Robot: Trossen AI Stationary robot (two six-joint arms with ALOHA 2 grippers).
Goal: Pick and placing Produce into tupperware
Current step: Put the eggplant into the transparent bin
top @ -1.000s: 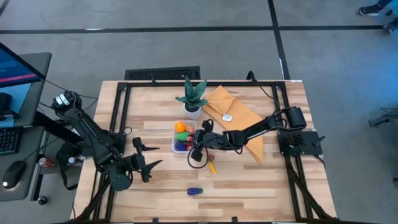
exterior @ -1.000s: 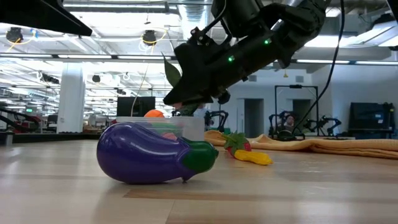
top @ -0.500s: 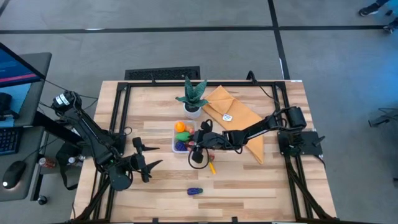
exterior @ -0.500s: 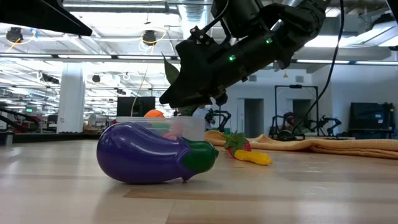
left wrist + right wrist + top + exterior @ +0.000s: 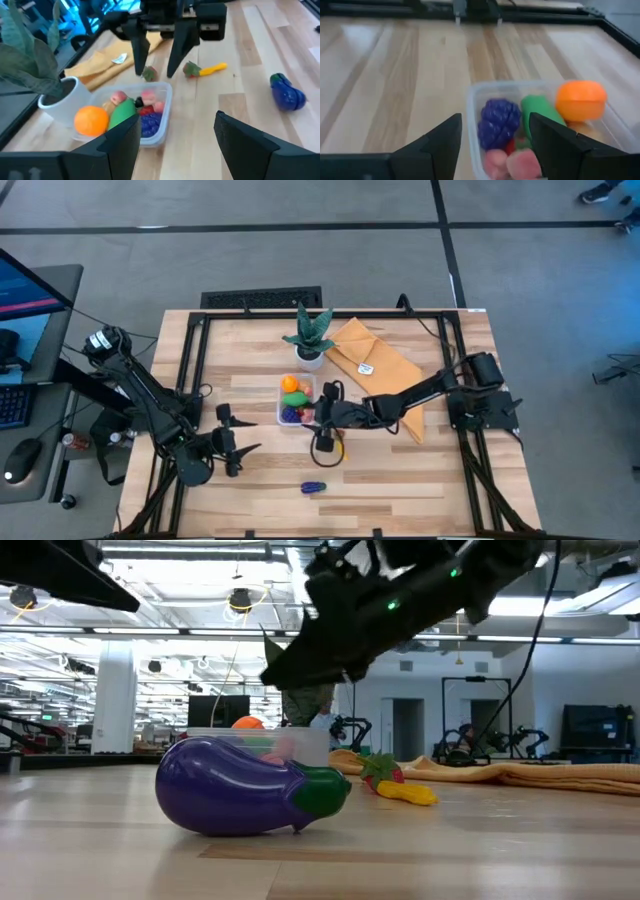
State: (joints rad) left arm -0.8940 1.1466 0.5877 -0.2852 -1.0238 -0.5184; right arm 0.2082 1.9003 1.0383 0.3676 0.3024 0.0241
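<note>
Near the middle of the surface [image 5: 420,470], the tupperware [image 5: 296,402] holds an orange [image 5: 290,383], a green piece [image 5: 121,111], purple grapes [image 5: 499,119] and pink pieces [image 5: 150,95]. Just beside its right side hovers the right gripper [image 5: 318,418], jaws spread and holding nothing. A purple eggplant [image 5: 313,487] lies toward the near edge. Over the left part of the table waits the left gripper [image 5: 238,437], jaws open and empty.

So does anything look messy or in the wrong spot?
A little. The purple eggplant lies alone near the table's front edge, far from the tupperware, and a yellow-and-red piece still lies on the wood beside the container. Nothing looks spilled or broken.
</note>
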